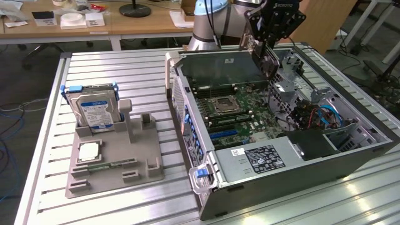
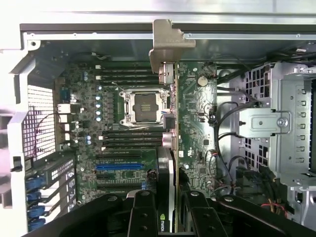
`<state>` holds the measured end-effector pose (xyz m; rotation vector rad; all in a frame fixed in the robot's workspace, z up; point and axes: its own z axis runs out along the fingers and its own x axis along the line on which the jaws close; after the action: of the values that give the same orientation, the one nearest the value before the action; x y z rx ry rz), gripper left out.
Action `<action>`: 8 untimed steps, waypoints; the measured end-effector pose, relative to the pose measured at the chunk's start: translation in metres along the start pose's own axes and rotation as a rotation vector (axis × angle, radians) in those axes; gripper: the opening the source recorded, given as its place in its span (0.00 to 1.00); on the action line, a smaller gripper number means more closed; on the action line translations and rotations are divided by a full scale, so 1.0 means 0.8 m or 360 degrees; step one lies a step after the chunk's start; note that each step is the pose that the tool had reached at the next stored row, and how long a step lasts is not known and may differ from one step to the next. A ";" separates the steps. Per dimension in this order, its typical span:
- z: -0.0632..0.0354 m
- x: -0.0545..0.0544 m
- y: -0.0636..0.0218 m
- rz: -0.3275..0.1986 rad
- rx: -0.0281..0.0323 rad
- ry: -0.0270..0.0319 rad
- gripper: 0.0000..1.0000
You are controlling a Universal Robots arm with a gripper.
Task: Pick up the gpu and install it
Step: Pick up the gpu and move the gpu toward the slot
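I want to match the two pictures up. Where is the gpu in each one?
Exterior view: the gpu hangs edge-on under the claw, over the open computer case, high up and toward the exterior view's right.
Wrist view: the gpu runs edge-on through the middle, from the claw out to its silver bracket.
Shared landmark: the square processor socket.

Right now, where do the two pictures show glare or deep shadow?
In the exterior view, light glares off the metal table at the exterior view's right, and the computer case is dim inside. In the wrist view, the strip beyond the case is washed out white, while the gripper, shut on the graphics card, is nearly black.
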<state>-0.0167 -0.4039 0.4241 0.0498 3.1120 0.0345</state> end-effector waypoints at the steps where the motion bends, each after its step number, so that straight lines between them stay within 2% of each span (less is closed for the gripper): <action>1: 0.000 -0.002 0.000 0.0000 -0.00001 0.00000 0.27; 8: 0.000 -0.007 0.000 0.0000 -0.00001 0.00000 0.27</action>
<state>-0.0107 -0.4039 0.4241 0.0496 3.1120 0.0346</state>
